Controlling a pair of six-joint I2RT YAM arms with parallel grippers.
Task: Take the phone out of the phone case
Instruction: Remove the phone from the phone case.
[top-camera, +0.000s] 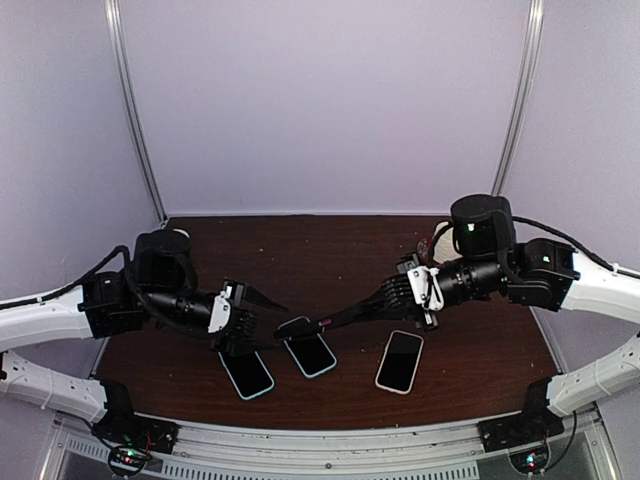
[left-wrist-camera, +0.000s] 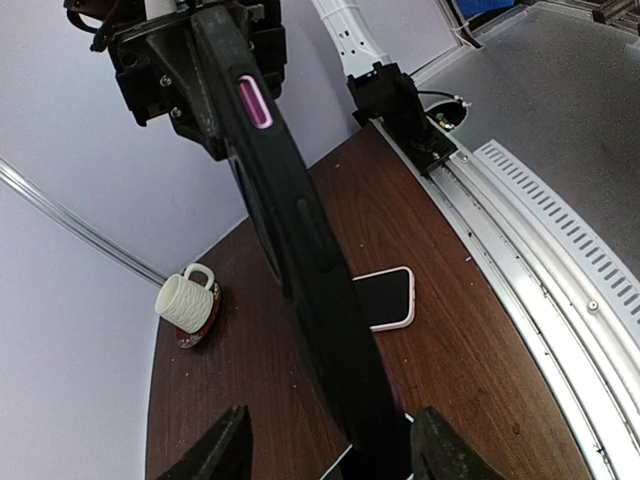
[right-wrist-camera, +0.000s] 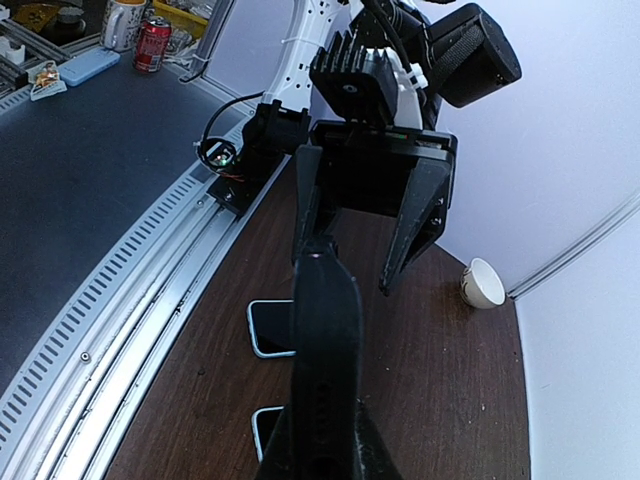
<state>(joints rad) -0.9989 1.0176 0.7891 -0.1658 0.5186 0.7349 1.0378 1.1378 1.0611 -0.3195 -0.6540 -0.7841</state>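
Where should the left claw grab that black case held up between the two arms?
Probably at the free end of the case, coming in from the left with one finger on each flat face. The case sits edge-on between the fingers of the open left gripper, and the right gripper pinches the other end.

We record a dark wooden table (top-camera: 300, 260); three phones (top-camera: 400, 361) lie flat on it, and a white cup (left-wrist-camera: 185, 297) stands on a coaster (left-wrist-camera: 197, 331).
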